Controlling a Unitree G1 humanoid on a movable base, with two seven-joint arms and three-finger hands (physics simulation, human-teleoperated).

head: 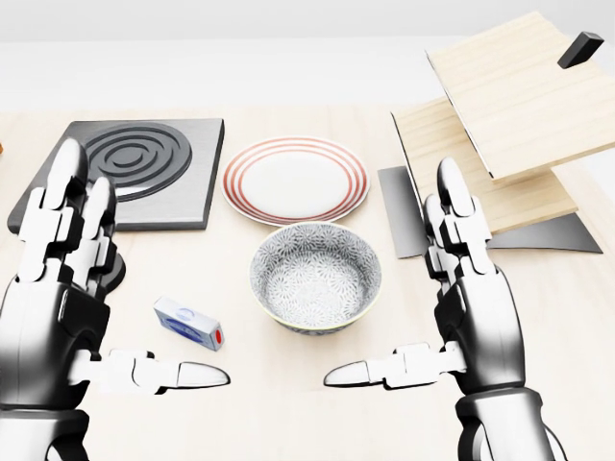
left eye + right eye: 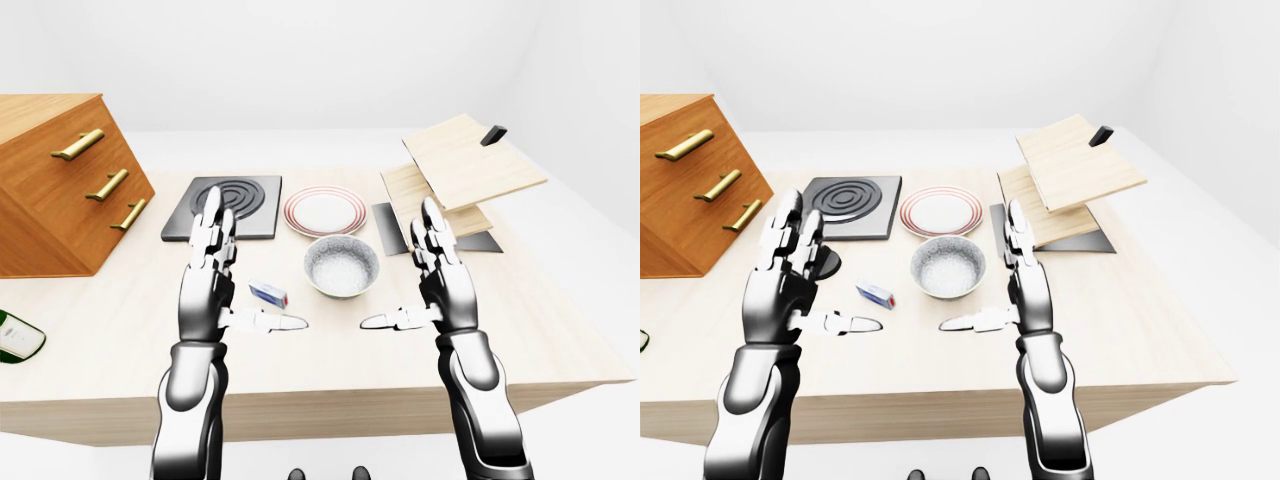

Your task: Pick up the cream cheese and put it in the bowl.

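1. Now our left hand (image 1: 72, 288) hangs spread wide, gripping nothing; our right hand (image 1: 461, 298) likewise.
2. Between them on the worktop (image 1: 317, 423), we see the cream cheese (image 1: 191, 325) lying just left of the bowl (image 1: 315, 276).
3. Above sits a striped plate (image 1: 295, 179).

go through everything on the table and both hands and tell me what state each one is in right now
cream cheese: lying flat on the table, not held.
bowl: upright, empty.
plate: flat, empty.
burner: nothing on it.
drawer chest: drawers shut.
wooden boards: stacked, tilted.
left hand: open, empty.
right hand: open, empty.
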